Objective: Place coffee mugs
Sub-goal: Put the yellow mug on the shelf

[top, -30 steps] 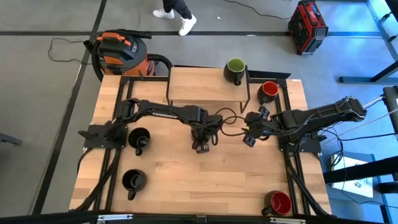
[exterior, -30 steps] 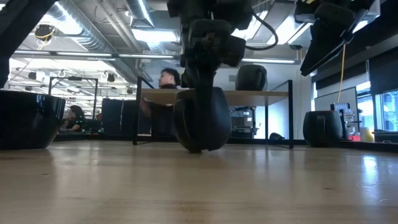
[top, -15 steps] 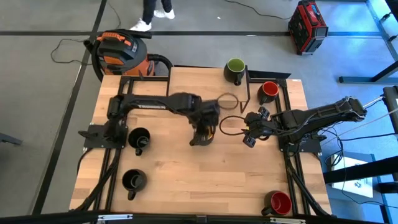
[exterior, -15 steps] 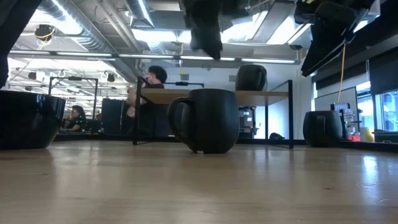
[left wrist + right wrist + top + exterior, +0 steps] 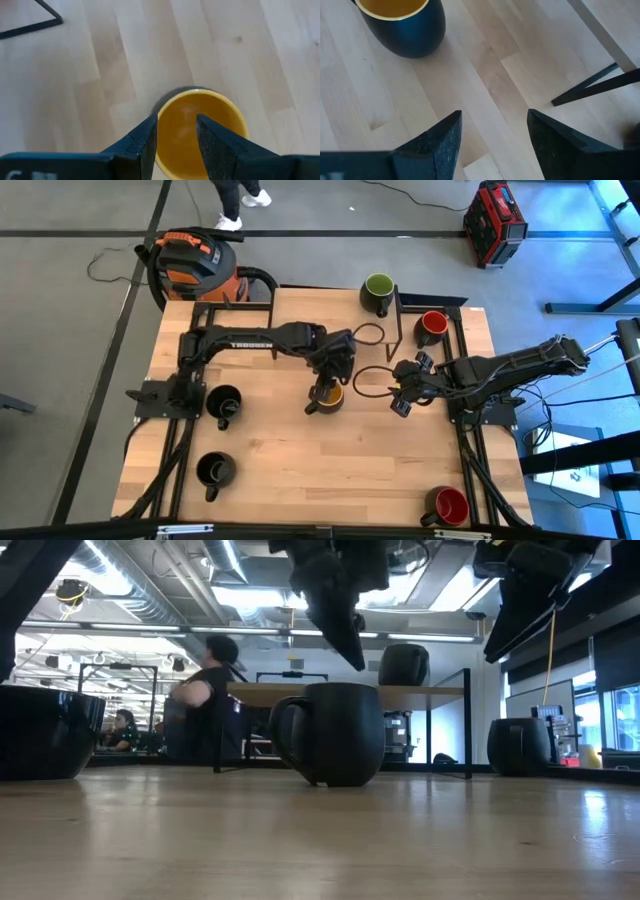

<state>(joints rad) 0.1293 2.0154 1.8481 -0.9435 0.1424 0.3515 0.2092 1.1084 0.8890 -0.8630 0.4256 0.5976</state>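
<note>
Centrally on the table [image 5: 260, 470], the black mug with the yellow-orange inside [image 5: 327, 397] stands upright, unheld. Left gripper [image 5: 330, 380] hovers just above this mug, fingers slightly parted. Right gripper [image 5: 401, 393] waits beside the mug, fingers spread.

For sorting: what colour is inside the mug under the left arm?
Yellow-orange inside the black mug; left wrist view.

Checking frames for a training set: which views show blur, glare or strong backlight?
Low view: bright ceiling lights backlight the black mug with the yellow-orange inside into a silhouette, and the person behind it is motion-blurred. Left wrist view: the left gripper fingers look soft-edged. High view: bluish tint at the right.
</note>
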